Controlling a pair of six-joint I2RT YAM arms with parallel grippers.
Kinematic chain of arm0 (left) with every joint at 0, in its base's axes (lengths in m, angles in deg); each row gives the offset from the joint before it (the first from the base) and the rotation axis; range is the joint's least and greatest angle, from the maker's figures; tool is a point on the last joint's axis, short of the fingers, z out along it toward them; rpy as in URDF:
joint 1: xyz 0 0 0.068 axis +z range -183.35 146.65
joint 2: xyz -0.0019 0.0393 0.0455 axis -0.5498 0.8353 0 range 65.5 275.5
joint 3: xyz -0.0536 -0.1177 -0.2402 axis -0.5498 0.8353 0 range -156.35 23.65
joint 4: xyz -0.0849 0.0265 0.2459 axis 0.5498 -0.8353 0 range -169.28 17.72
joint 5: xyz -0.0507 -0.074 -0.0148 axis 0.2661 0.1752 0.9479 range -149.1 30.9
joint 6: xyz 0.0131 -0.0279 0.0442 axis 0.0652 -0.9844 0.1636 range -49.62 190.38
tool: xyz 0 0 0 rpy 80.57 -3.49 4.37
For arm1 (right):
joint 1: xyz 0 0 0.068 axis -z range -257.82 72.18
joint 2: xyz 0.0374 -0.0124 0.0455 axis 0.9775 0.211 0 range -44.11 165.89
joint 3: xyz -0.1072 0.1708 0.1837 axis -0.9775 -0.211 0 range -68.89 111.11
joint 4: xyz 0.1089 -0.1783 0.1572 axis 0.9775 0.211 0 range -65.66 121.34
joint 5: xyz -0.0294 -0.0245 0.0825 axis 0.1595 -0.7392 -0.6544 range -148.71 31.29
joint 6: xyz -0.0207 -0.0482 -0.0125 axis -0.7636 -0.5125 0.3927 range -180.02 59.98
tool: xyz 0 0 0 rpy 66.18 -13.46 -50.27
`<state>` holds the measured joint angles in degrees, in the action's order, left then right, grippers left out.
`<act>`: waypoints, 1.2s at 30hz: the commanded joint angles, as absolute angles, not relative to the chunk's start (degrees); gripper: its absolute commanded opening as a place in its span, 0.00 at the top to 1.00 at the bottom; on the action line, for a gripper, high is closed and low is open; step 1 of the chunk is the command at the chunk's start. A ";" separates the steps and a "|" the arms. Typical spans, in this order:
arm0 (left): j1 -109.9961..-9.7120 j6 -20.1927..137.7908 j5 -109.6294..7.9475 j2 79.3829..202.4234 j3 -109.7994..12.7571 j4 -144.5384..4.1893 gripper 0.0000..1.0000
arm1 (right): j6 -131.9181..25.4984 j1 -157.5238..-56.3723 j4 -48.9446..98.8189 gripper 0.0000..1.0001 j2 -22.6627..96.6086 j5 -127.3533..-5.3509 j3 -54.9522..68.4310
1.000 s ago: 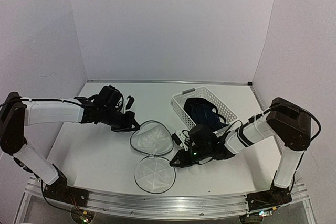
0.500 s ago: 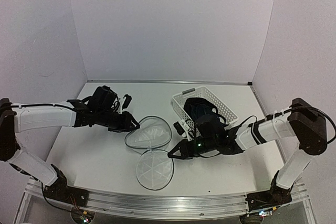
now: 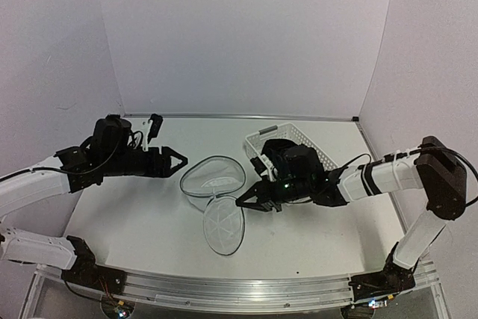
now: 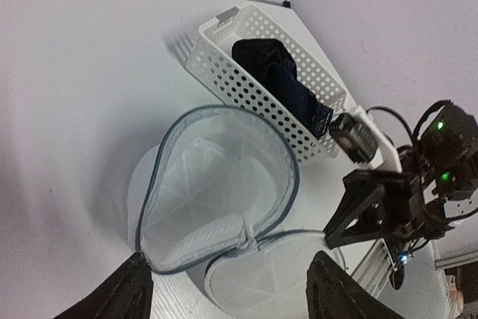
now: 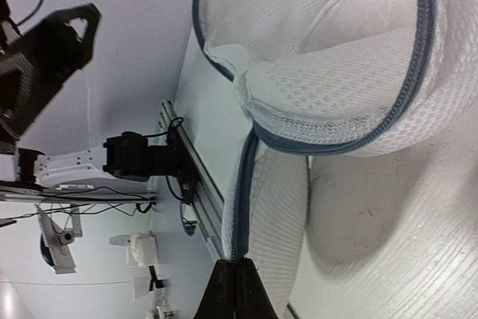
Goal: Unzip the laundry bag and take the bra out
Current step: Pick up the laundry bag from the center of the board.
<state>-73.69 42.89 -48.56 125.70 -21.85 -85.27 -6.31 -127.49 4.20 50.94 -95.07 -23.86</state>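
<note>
From overhead, your left gripper stands spread at nine o'clock of the unzipped laundry bag. The bra lies in the slotted basket at two o'clock, nearer your right gripper. Left wrist: bra at one o'clock. Right wrist: jaws pinch the laundry bag's zipper edge.

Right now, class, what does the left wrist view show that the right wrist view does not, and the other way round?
Left wrist only: the white basket with the dark bra lying in it, and the open left gripper. Right wrist only: the base of the left arm. Both: the right gripper, its tips shut on the zip edge of the laundry bag, and the laundry bag, unzipped, with its mouth open.
</note>
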 commanded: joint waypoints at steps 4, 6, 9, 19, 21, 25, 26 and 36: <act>-73.78 34.39 -42.34 122.47 -14.65 -83.00 0.27 | 8.02 -126.24 -9.02 1.00 52.90 -101.92 -17.83; -73.78 31.12 -39.67 122.47 -12.79 -81.36 0.27 | 10.37 -126.24 -11.46 1.00 53.45 -102.96 -16.44; -73.78 28.10 -37.87 121.51 -10.22 -78.42 0.26 | 14.44 -126.04 -15.90 1.00 54.28 -104.13 -15.35; -73.78 14.92 -33.73 121.45 -0.82 -60.65 0.25 | 31.54 -126.03 -39.87 1.00 60.68 -103.84 -15.45; -73.78 12.96 -33.93 121.44 0.35 -58.56 0.24 | 32.97 -126.06 -42.15 1.00 61.50 -103.64 -15.59; -73.78 8.25 -33.04 123.45 3.31 -52.88 0.23 | 35.83 -126.02 -46.88 1.00 62.83 -103.62 -15.50; -73.78 6.79 -32.41 124.27 4.41 -50.48 0.23 | 36.39 -126.00 -47.91 1.00 63.06 -103.56 -15.46; -73.78 -2.42 -30.87 131.50 10.32 -27.33 0.23 | 40.43 -125.99 -54.74 1.00 63.93 -103.23 -16.28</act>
